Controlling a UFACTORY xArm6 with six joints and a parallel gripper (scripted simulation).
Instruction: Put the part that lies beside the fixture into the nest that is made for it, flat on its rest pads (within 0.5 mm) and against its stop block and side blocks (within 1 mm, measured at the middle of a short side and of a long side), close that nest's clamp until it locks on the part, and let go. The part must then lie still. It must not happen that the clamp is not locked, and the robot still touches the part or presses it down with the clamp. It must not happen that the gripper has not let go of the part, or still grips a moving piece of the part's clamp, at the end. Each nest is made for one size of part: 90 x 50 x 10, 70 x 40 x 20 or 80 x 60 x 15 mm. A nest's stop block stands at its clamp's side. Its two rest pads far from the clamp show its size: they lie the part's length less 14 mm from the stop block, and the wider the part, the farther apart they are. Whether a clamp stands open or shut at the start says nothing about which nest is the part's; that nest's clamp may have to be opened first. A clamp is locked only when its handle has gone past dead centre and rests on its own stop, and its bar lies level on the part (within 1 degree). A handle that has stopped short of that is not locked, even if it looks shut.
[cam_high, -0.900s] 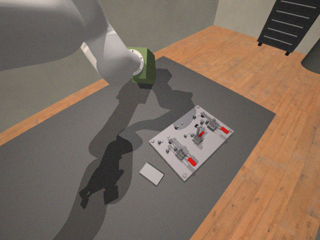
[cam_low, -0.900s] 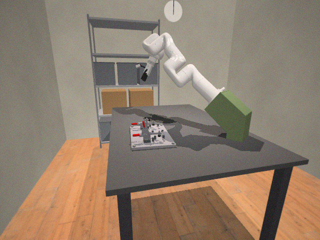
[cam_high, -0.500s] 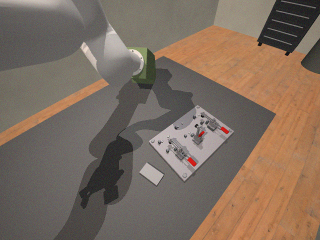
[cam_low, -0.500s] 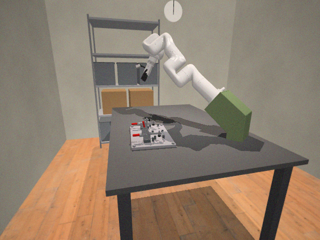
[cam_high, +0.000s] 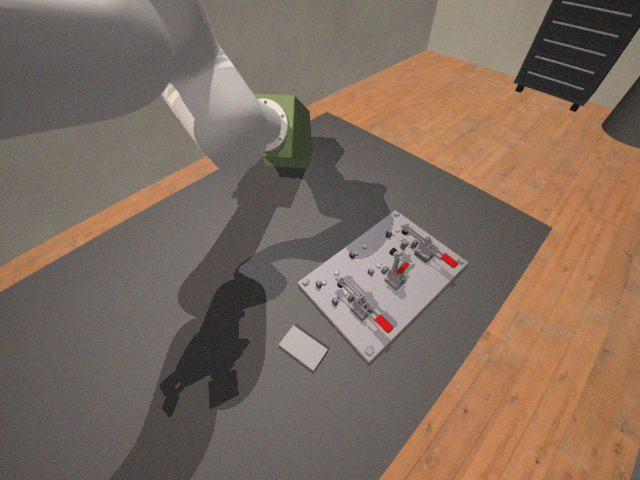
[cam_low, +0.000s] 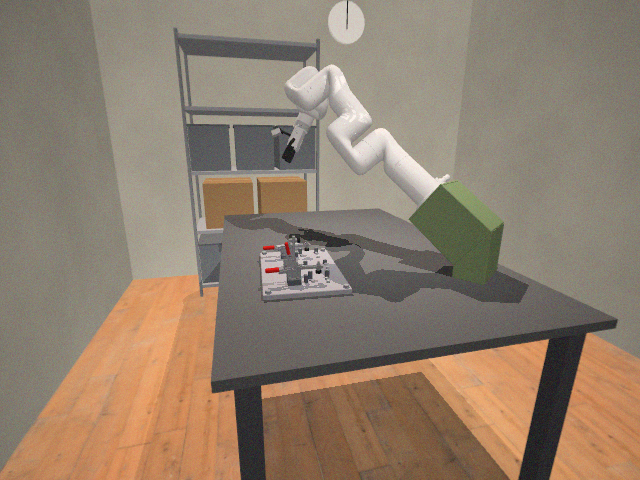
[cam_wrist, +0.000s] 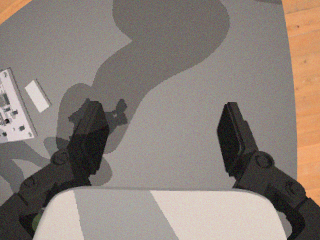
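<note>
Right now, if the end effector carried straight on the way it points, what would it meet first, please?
Probably bare table top: the open, empty end effector points down at dark surface, with the part and fixture plate off to one side. Depth is hard to judge.
</note>
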